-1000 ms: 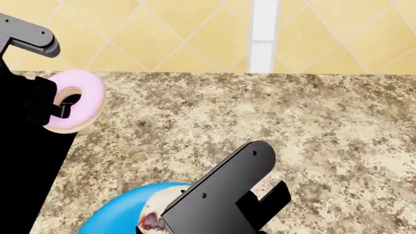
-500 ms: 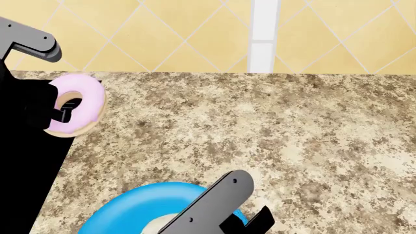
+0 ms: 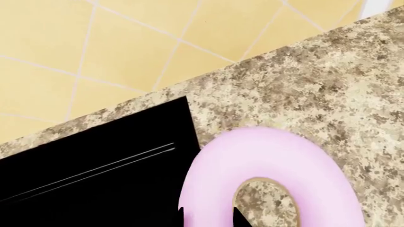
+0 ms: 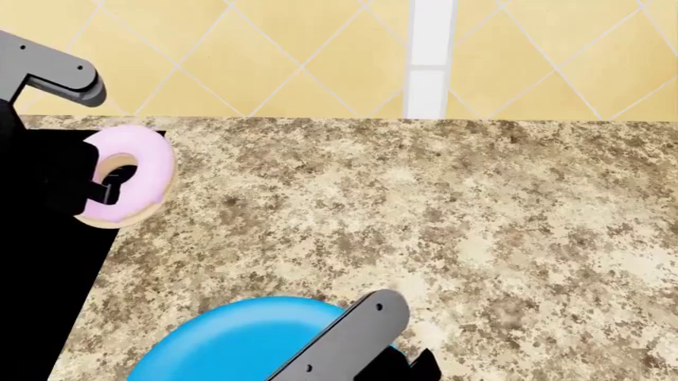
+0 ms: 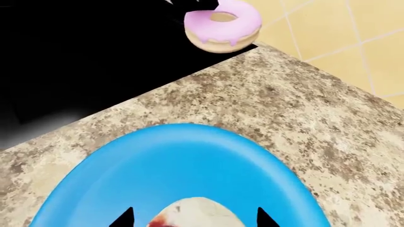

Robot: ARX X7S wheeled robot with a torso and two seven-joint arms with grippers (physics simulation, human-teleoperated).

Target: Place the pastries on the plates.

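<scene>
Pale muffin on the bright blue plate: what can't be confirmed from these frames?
- Pale muffin: cut off by the right wrist view's edge; hidden behind the right arm in the head view.
- Right gripper: only two dark fingertips show; contact with the muffin unclear.
- Bright blue plate: partly cut off and covered by the arm.
- White crackle plate: in no view.

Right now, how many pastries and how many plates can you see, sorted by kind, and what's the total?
Pink-iced doughnut: 1
Pale pastry with a dark red patch, on the blue plate: 1
Blue plate: 1
Total: 3
</scene>
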